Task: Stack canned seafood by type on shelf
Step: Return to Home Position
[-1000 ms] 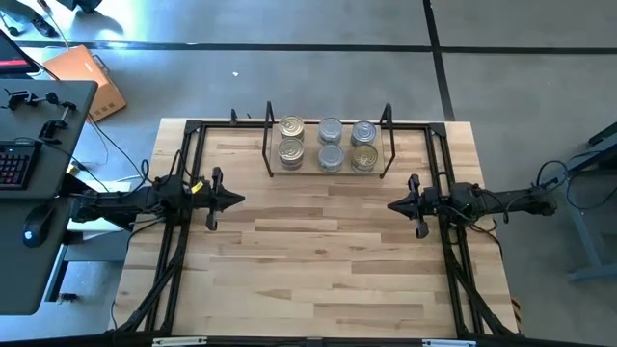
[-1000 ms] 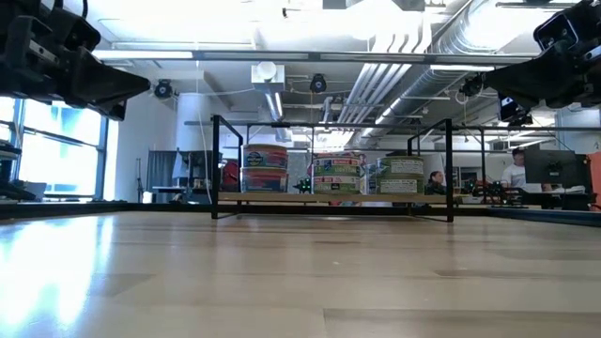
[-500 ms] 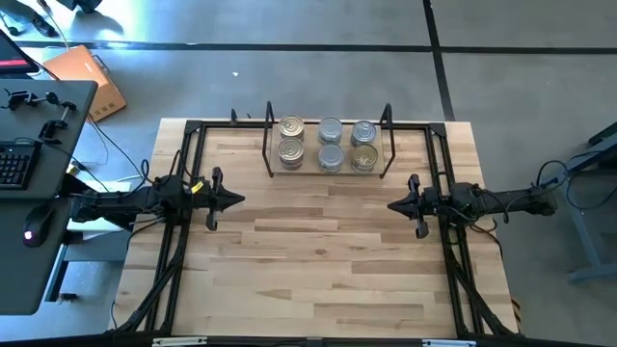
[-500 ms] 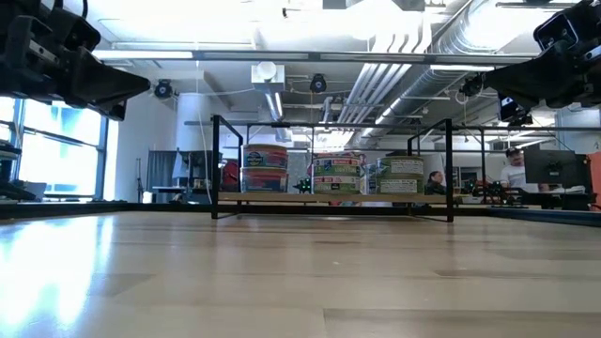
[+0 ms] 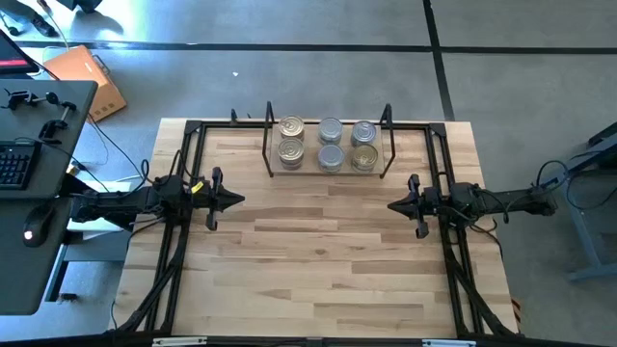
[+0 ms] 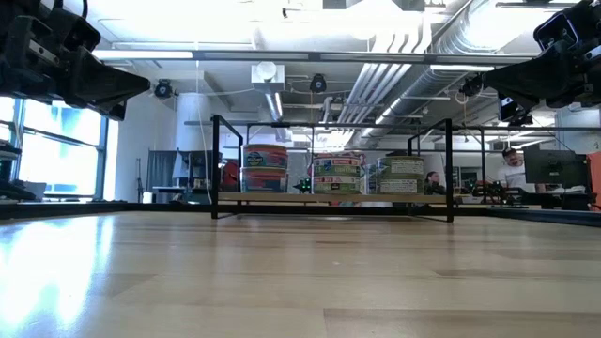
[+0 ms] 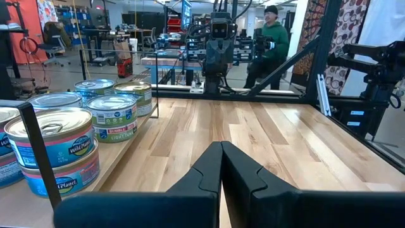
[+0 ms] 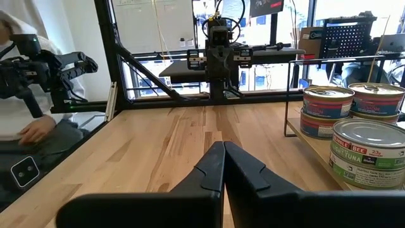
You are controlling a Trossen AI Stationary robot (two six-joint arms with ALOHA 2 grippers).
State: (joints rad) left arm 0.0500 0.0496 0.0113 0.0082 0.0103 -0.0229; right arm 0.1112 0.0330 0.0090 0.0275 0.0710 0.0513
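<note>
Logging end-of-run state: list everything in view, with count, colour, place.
table: one, light wood, black frame
shelf: one, light wood, black wire ends, table's far side
cans: six stacks, silver or gold lids, on the shelf in two rows
keyboard: one, black, on desk left of table
people: several, one in green top, room around table
left gripper: one, black, shut, over table's left side
right gripper: one, black, shut, over table's right side

The high view looks straight down on the whole table [image 5: 318,260]; the low view sits at tabletop height, facing the shelf [image 6: 329,198] across the boards; the left wrist view faces the right arm [image 7: 218,47], the right wrist view the left arm [image 8: 218,50] — all four share the cans [image 5: 331,155].
</note>
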